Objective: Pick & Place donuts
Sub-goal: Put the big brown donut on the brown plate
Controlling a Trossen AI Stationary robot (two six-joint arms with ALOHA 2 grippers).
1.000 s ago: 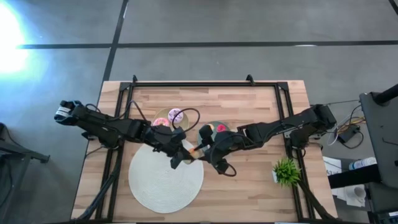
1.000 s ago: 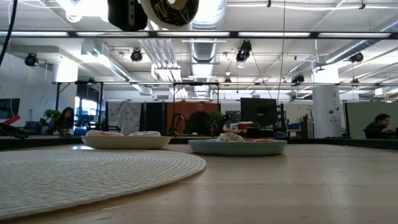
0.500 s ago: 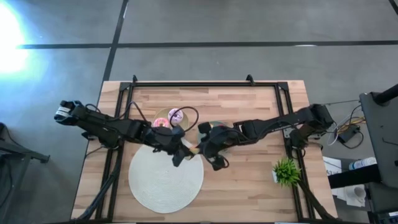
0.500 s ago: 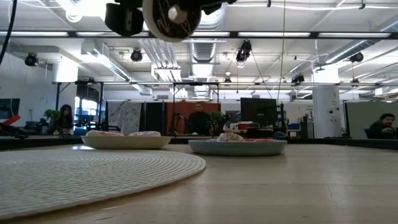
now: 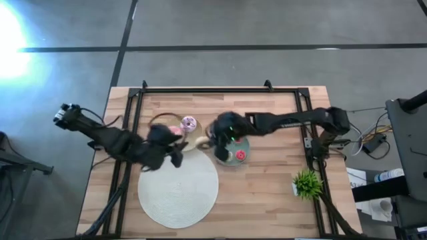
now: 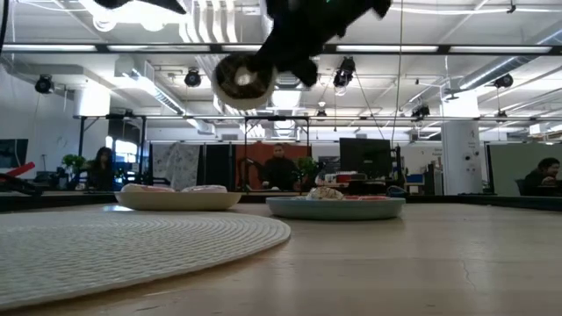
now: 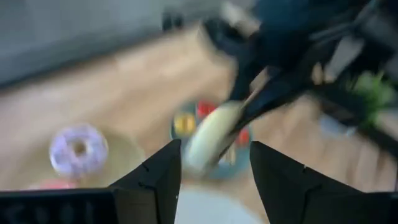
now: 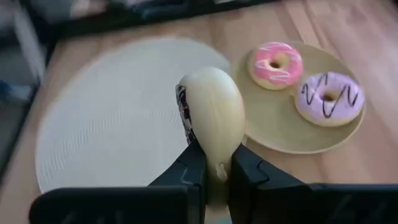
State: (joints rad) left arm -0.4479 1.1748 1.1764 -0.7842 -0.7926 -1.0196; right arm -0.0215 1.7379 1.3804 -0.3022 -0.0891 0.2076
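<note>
Now | right jaws (image 8: 211, 163) clamp chocolate donut (image 8: 211, 118) edge-on, aloft | left jaws (image 7: 213, 165) parted, empty

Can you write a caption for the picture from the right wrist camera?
The right gripper holds a tan donut on edge above the white mat, near two frosted donuts on a cream plate.

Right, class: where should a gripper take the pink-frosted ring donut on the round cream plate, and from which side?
Probably from straight above, pinching one side of the ring: one finger in the hole, one outside. The pink-frosted ring donut lies flat on the round cream plate, hole up; choose the side away from the purple-frosted donut.
</note>
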